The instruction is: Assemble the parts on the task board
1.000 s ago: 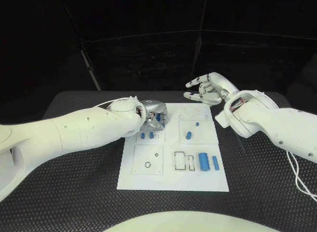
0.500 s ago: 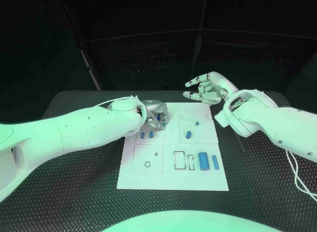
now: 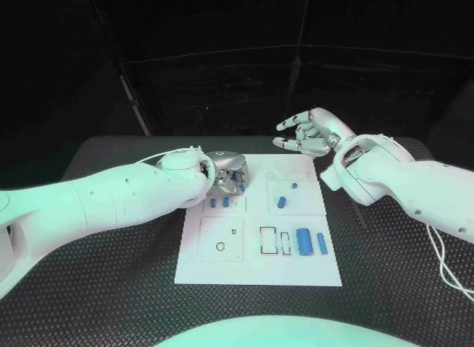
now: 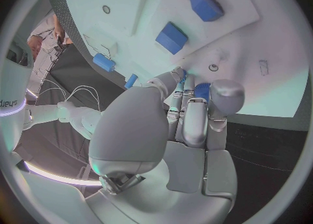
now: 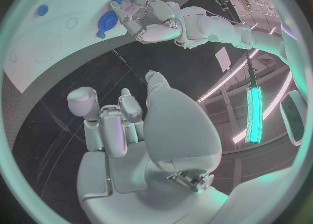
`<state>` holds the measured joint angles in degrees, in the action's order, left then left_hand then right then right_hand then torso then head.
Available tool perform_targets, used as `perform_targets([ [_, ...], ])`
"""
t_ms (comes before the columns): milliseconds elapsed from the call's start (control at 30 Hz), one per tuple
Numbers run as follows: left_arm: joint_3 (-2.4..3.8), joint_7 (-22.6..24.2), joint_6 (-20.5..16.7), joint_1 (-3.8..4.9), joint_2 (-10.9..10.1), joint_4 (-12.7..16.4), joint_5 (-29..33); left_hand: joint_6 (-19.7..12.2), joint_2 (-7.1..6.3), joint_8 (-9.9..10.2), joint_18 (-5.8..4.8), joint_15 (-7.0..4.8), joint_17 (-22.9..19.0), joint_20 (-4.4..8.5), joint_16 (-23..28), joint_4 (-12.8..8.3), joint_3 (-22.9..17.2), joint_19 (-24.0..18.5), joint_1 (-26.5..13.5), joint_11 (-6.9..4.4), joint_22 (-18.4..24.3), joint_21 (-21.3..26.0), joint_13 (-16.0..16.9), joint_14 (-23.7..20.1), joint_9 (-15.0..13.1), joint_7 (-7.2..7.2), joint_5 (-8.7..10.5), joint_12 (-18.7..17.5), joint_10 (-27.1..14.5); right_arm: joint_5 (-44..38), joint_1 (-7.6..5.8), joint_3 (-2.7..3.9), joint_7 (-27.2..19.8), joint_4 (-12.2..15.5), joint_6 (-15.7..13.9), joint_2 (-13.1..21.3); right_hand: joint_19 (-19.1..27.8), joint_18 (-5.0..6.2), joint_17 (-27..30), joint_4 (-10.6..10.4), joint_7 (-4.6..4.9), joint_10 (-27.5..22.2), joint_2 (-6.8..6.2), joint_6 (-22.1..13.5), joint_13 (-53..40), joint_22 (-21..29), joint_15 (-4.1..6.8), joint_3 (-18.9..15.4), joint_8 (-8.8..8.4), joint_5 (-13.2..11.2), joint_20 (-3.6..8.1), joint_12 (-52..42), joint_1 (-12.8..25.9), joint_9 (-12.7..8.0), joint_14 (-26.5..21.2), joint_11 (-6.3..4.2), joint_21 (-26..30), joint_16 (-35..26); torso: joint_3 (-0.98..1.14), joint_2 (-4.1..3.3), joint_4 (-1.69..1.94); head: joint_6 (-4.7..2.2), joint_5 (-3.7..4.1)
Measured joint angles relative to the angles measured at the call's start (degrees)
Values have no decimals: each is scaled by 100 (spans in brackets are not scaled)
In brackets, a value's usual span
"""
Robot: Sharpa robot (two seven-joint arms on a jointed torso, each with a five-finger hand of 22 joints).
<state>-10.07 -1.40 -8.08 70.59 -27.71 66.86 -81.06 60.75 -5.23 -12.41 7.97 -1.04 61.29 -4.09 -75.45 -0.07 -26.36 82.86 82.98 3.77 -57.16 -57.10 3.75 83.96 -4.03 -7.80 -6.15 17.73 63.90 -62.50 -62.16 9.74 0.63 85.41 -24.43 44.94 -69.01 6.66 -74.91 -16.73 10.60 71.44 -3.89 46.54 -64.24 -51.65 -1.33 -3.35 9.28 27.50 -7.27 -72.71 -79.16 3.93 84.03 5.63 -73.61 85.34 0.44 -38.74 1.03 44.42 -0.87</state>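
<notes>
Fingers of left hand hide a blue part

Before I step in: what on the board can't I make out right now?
- Head view: the left hand covers the task board's far-left corner; anything under its fingers is hidden.
- Left wrist view: a blue part shows between the fingertips; whether it is gripped or only touched is unclear.
- Head view: the small board markings are too small to read.

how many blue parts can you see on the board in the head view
6: two small ones beside the left hand, a peg and a round part mid-board, a large cylinder and a slim bar lower right. The hand may hide more.
</notes>
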Motion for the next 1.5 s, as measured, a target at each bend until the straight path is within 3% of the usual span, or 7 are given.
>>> perform_targets([
  [67, 6, 7, -72, 0, -47, 65, 0, 1, -14, 22, -86, 0, -11, 0, 0, -24, -25, 0, -14, 0, -35, -31, 3, 0, 0, -1, 0, -38, 1, 1, 0, 0, -2, -8, 0, -6, 0, 0, 0, 0, 0, 0, 0, 0, 0, 0, 0, 0, 0, 0, 0, 0, 0, 0, 0, 0, 0, 0, 1, 3, 1, -11, -1],
  [333, 153, 37, -304, 1, -235, 315, 26, 9, -61, 63, -86, 0, -26, 0, 0, -55, -88, 0, -61, 20, -114, -87, 5, 0, 0, -9, 0, -87, 23, 6, 2, 0, -11, -34, 2, -20, 0, 0, 0, 0, 0, 0, 0, 0, 1, 0, 0, 0, 0, 0, 0, 0, 0, 0, 0, 0, 0, 0, 1, 3, 3, -41, -18],
  [567, 278, 33, -407, 9, -531, 564, 48, 9, -65, 85, -85, 0, -33, 0, 0, -40, -103, 0, -68, 21, -131, -110, 5, 0, 0, -9, 0, -115, 22, 11, 4, 0, -19, -49, 4, -21, 0, 0, 0, 0, 0, 0, 0, 0, 1, 0, 0, 0, 0, 0, 0, 0, 0, 0, 0, 0, 0, 0, 2, 0, 3, -53, -34],
  [967, 309, -79, -380, 16, -1079, 854, 107, 49, -95, 87, -85, 1, -46, -18, 0, -56, -118, -18, -147, 22, -170, -134, 5, 0, 4, -8, 0, -137, 62, 16, 6, 0, -25, -62, 8, 2, 0, 0, -4, 0, 0, 0, 0, 0, 2, 0, 0, 0, 0, 0, 0, 0, 0, 0, 0, 0, 0, 0, 3, -4, -4, -37, -19],
  [1500, 306, -151, -218, 15, -1103, 732, 211, 70, -124, 109, -85, 1, -73, -19, 1, -56, -118, -19, -220, 21, -207, -155, 11, 0, 5, 12, -1, -175, 103, 19, 9, -1, -27, -70, 15, 0, 0, 0, -3, 0, 0, 0, 0, 0, 2, -1, 0, 0, 0, 0, 0, 0, 0, 0, 0, 0, 0, 0, 6, -7, -20, -21, -43],
])
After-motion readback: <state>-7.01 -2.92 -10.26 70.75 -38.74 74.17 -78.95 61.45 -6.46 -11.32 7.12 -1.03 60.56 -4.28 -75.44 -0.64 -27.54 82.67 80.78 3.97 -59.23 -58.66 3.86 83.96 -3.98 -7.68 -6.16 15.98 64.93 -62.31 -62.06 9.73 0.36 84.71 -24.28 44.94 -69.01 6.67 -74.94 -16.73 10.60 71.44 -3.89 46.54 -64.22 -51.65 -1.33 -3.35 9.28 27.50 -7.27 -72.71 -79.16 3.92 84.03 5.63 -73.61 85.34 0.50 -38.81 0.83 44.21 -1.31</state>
